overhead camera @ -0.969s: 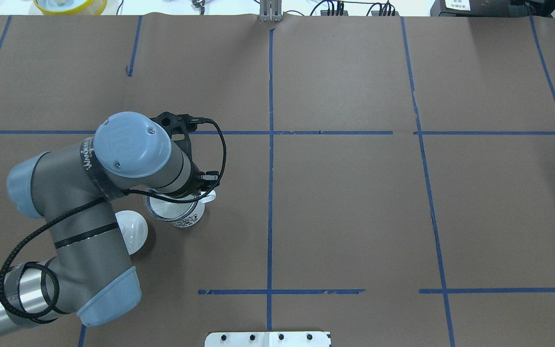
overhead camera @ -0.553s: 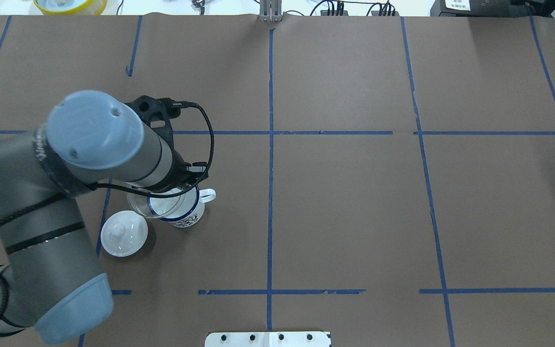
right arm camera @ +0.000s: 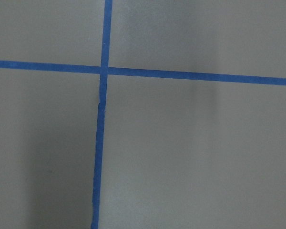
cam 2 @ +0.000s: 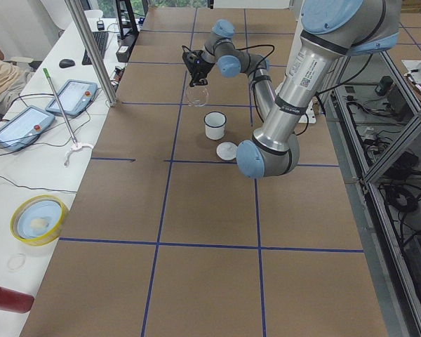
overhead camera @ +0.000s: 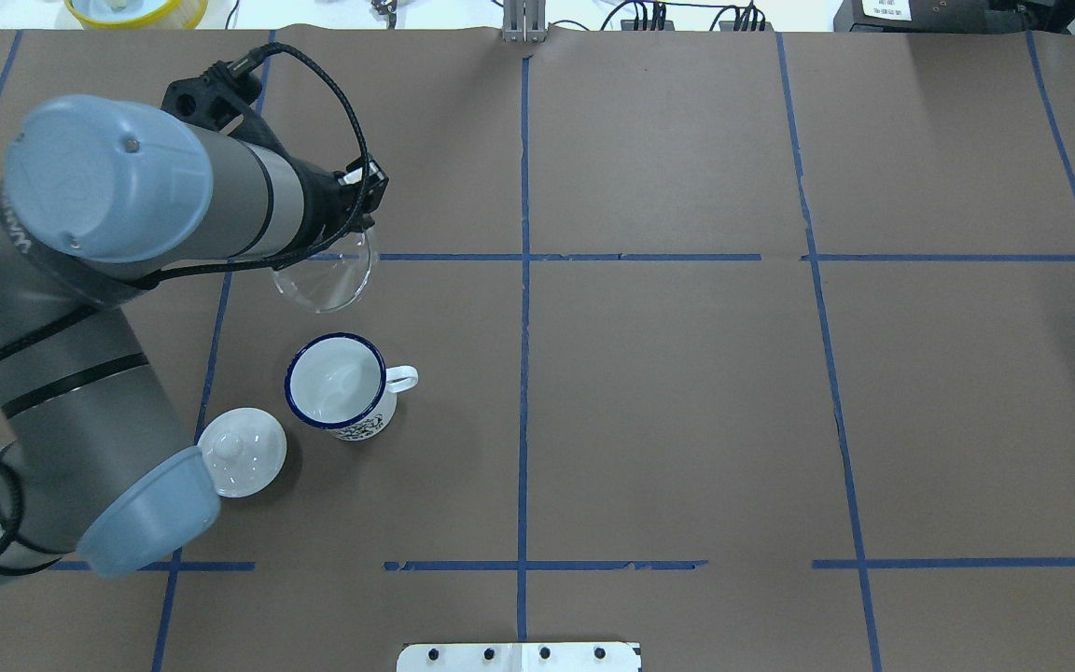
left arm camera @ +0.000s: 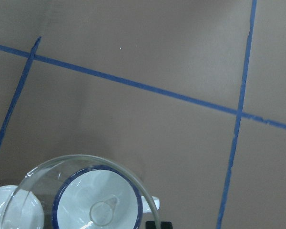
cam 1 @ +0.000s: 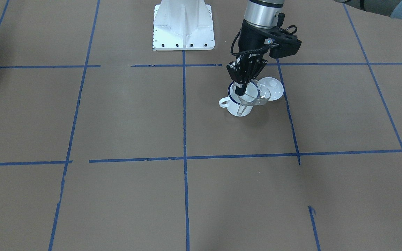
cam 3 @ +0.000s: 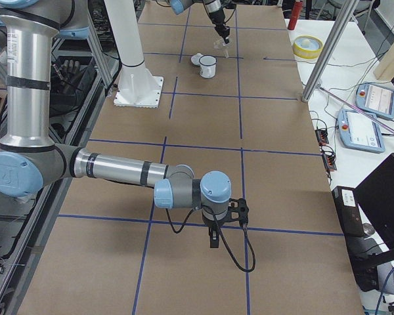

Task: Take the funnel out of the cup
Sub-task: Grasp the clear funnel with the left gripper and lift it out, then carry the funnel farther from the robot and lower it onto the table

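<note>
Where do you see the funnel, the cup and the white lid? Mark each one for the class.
funnel (overhead camera: 325,278): overhead view, on its clear cone wall.
cup (overhead camera: 336,385): overhead view, on the white inside bottom.
lid (overhead camera: 250,457): overhead view, on its top, beside the knob.

We see a brown-papered table gridded with blue tape lines. A white bench alongside carries two tablets; a metal post stands there.

Brown paper-covered counter, blue tape lines marking a grid, round white lid lying knob-up on the counter, white bolted base plate, yellow-rimmed dish, two screen pendants and red cylinder on white side bench.
</note>
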Motion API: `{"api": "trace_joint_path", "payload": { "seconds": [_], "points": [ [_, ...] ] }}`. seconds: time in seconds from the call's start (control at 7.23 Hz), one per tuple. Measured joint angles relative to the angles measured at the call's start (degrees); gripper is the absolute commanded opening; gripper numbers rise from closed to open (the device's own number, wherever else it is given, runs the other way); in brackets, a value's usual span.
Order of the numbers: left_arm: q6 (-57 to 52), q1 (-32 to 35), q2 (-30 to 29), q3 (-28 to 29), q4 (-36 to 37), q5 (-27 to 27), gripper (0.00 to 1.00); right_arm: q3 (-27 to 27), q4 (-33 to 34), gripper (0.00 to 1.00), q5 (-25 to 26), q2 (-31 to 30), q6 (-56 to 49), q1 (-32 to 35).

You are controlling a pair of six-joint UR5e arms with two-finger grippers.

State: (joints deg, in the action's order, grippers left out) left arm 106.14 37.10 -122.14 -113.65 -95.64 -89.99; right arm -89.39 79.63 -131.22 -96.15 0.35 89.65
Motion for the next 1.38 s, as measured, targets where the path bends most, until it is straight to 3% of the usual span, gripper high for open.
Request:
{"api": "trace_joint_path", "payload": {
  "seconds": [0.55, 0.69, 0.97, 1.11, 1.25, 1.38],
  "points": [
    [12.8, 2.7, -0.1, 26.2, -32.4, 13.5, 0.0, 0.0, 0.0, 1.0, 0.0, 0.0, 0.0, 0.0],
    [13.4, 2.8, -0.2, 31.9, -37.7, 15.8, 0.0, 0.0, 0.0, 1.0, 0.0, 0.0, 0.0, 0.0],
    [13.7, 2.7, -0.4, 37.0, -41.2, 17.3, 0.04, 0.0, 0.0, 1.0, 0.0, 0.0, 0.0, 0.0],
    [13.7, 2.7, -0.5, 38.2, -41.9, 17.4, 0.17, 0.0, 0.0, 1.0, 0.0, 0.0, 0.0, 0.0],
    [13.6, 2.6, -0.6, 39.1, -42.5, 17.5, 0.53, 0.0, 0.0, 1.0, 0.0, 0.0, 0.0, 0.0],
    [13.4, 2.5, -0.5, 39.6, -42.6, 17.4, 1.0, 0.0, 0.0, 1.0, 0.0, 0.0, 0.0, 0.0]
  ]
}}
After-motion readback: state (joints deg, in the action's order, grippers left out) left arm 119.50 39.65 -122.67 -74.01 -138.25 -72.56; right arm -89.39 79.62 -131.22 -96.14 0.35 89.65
